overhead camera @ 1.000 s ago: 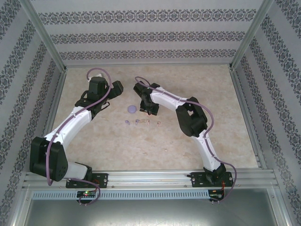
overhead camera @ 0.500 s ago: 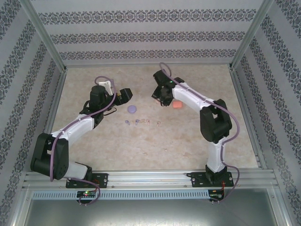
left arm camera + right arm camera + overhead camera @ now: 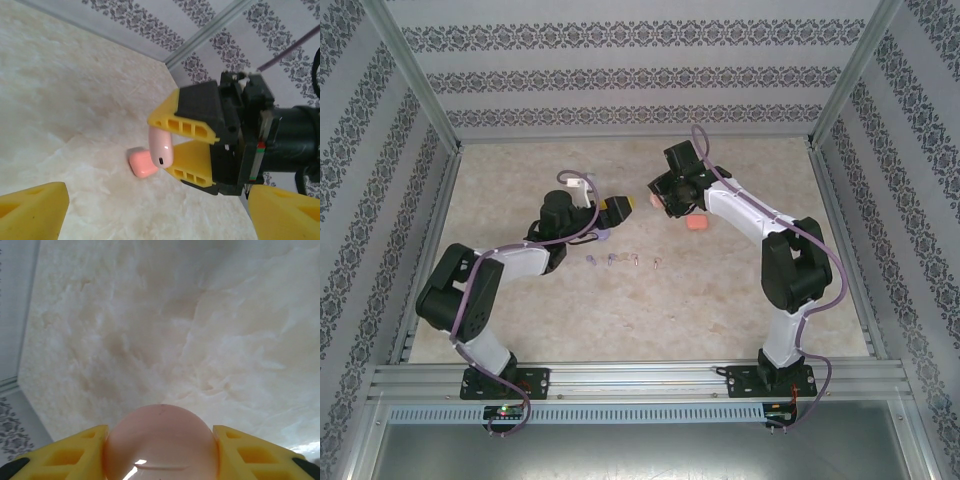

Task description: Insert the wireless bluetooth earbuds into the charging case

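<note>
Earbuds [image 3: 612, 259] sit loose in a short row on table [image 3: 570, 310], mid-field between the two arms. They're too small in the top view to count or colour-sort with confidence; the leftmost ones look purple. Right gripper [image 3: 663, 198] is clamped on pink case [image 3: 161, 145], held off the surface on the far side of the row. Left wrist view has it edge-on: yellow fingers [image 3: 187, 127] above and below the case, rounded end sticking out past the tips, small dark dot on the edge. In the right wrist view the same case sits between both fingers, in contact on each side, with marble top well beneath; a thin line runs across its lower part, can't tell if that's the lid seam. Orange case [image 3: 697, 222] lies flat on the table just beside the right gripper, not touched; in the left wrist view it shows right under the held pink one. Left gripper [image 3: 623, 206] is spread wide, nothing between its fingers, pointing at the right gripper, close but apart. Purple case [image 3: 603, 237] is on the table at the near side of the left gripper, partly covered by it from above, just beyond the left end of the earbud row. Both arms reach toward centre, elbows out.
</note>
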`<state>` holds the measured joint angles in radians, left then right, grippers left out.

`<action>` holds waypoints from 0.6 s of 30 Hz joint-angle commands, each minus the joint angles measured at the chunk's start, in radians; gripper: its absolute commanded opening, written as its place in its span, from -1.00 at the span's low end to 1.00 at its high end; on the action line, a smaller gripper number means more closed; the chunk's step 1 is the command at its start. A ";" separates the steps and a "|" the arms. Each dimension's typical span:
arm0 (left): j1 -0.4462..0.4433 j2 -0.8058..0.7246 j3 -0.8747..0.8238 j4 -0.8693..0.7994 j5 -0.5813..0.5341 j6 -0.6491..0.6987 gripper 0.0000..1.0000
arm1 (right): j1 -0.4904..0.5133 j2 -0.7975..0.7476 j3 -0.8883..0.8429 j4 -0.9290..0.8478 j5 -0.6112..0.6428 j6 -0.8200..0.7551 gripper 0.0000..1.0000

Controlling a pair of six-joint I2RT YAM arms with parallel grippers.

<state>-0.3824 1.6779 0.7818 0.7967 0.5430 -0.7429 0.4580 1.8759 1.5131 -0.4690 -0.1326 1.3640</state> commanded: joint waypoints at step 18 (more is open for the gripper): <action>-0.090 0.228 0.130 0.270 -0.001 -0.078 0.28 | 0.032 -0.078 -0.051 0.061 -0.016 0.079 -0.09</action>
<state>-0.4591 1.8812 0.8803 0.9974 0.5396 -0.8169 0.4801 1.8351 1.4696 -0.4137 -0.1482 1.4326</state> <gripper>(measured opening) 0.646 0.480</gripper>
